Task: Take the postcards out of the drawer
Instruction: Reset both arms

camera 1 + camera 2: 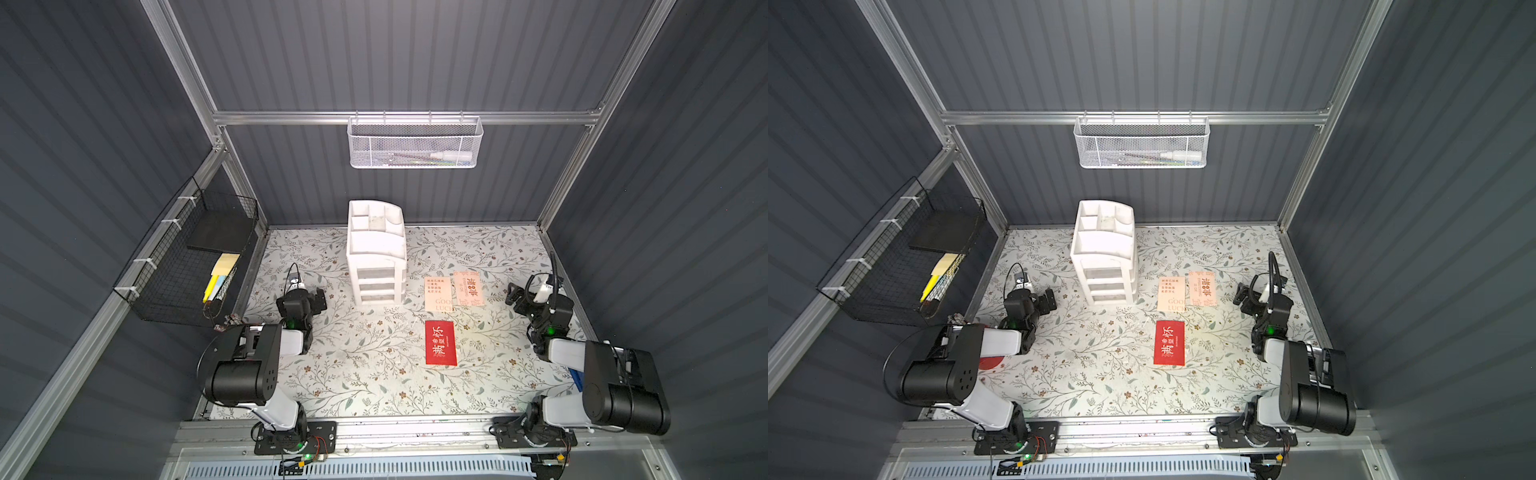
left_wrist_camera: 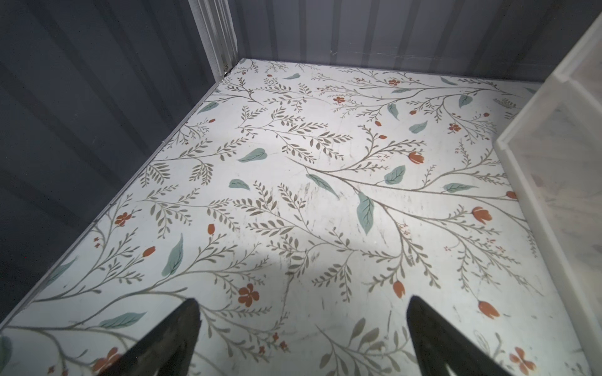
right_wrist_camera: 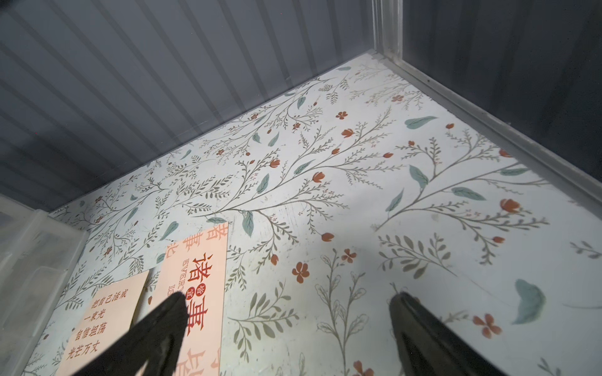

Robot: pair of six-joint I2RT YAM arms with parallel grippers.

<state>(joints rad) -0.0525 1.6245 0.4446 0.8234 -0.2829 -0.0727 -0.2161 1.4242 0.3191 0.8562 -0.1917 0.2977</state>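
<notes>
Three postcards lie flat on the floral tabletop, right of the white drawer unit (image 1: 376, 257) (image 1: 1104, 257). The red postcard (image 1: 440, 343) (image 1: 1169, 343) is nearest the front. Two pale peach postcards (image 1: 438, 294) (image 1: 468, 289) lie side by side behind it, with a narrow gap between them. All three drawers look pushed in. My left gripper (image 1: 307, 296) (image 2: 302, 301) stands open over bare table, left of the unit (image 2: 553, 162). My right gripper (image 1: 523, 293) (image 3: 290, 298) is open just right of the peach postcards, both fingers above bare table. Neither holds anything.
A black wire basket (image 1: 195, 257) with yellow sticky notes (image 1: 224, 266) hangs on the left wall. A white mesh basket (image 1: 413, 143) hangs on the back wall above the unit. Grey walls close the table on three sides, and both arm bases sit at the front rail.
</notes>
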